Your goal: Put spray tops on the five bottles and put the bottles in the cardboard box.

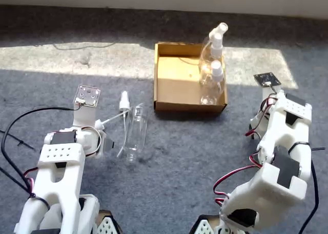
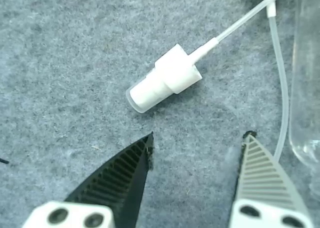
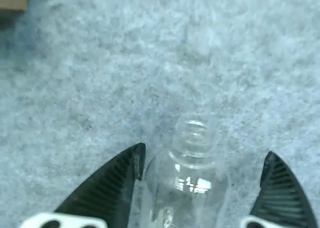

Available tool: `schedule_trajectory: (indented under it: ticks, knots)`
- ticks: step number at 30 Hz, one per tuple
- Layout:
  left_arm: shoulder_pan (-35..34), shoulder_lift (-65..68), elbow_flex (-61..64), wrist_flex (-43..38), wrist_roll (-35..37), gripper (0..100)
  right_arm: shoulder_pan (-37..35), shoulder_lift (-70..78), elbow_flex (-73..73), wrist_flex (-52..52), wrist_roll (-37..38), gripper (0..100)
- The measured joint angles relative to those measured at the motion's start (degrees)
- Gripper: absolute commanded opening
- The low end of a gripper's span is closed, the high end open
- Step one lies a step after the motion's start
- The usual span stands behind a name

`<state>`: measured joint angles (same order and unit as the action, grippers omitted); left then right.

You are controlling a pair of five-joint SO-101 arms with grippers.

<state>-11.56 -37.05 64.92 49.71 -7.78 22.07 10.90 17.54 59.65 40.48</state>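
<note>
the cardboard box [image 1: 174, 80] sits at the far middle of the grey carpet [image 1: 184, 157], its near wall facing both arms, half in a band of sunlight. inside it, three bottles with spray tops on lie along the wall nearer the right arm: the two far capped bottles poke their nozzles past the back rim, and the near capped bottle [image 1: 212, 82] lies just behind the front wall. the other half of the box floor is bare cardboard.

in front of the box, open carpet runs down between the two arms. off toward the left arm, a bare bottle [image 1: 136, 134] lies on its side, with two loose tops beside it, so five bottles and five tops in all by my count. the first spray top [image 2: 165, 83] lies just ahead of the left gripper [image 2: 199, 138], whose fingers stand wide apart and hold nothing. the second spray top [image 1: 124, 99] lies a little farther off, its thin tube trailing back alongside the bare bottle.

the right gripper [image 3: 205, 153] is spread wide too, with an uncapped bottle [image 3: 192, 168] between its fingers, threaded neck pointing away; i cannot tell whether either finger touches it.
</note>
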Motion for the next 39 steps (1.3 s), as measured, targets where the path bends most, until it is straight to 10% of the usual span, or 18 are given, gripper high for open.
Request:
schedule_trajectory:
  ticks: [39]
  knots:
    - [-0.6,0.0,5.9,-10.5,0.0,26,9.9,-0.1,-1.3,12.9,-1.0,0.4]
